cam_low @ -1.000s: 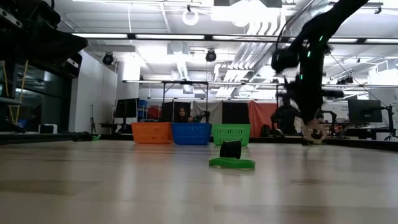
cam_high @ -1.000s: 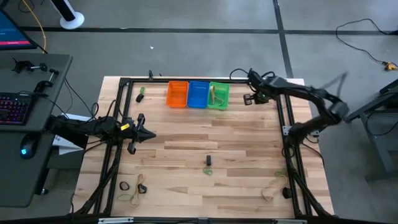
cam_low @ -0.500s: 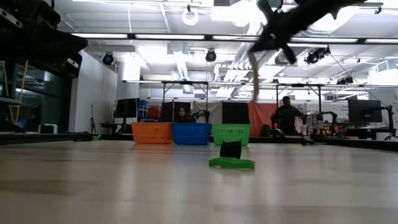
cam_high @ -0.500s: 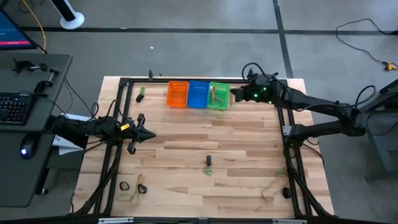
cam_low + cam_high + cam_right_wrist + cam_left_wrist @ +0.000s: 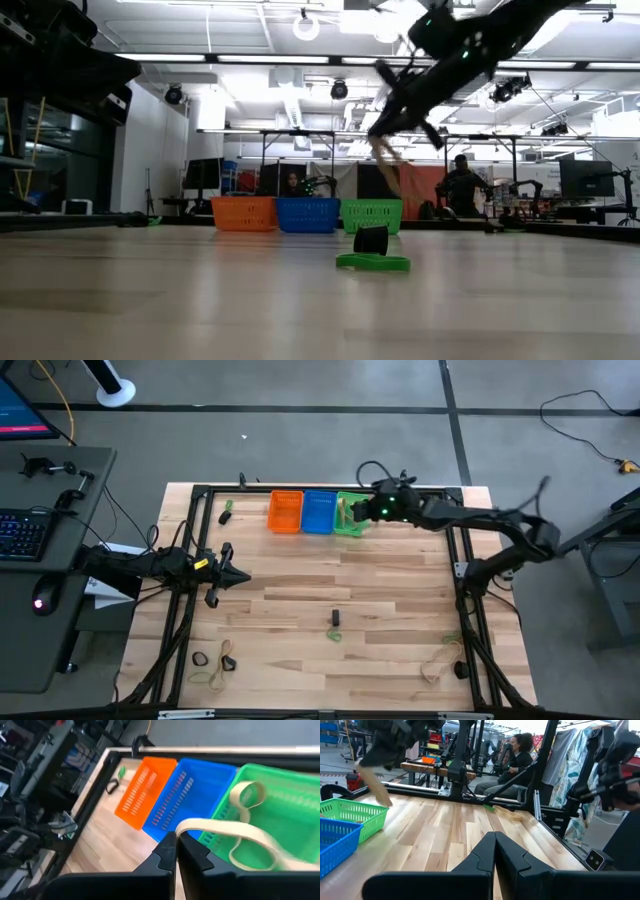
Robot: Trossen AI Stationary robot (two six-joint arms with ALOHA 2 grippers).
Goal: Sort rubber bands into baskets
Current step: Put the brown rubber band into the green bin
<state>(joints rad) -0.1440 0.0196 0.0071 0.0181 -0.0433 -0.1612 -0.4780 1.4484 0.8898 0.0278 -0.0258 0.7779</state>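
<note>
a tan rubber band (image 5: 235, 837) is pinched in the closed right gripper (image 5: 174, 840) over the green basket (image 5: 350, 515) — light and limp, best gripped anywhere along its loop; the left gripper (image 5: 228, 575) waits closed, empty.

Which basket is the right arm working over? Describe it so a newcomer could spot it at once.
Three baskets sit in a row at the table's far edge. The right gripper, shut on a tan rubber band, hangs over the green basket, at the row's right end. Its neighbours are the blue basket and the orange basket.
</note>
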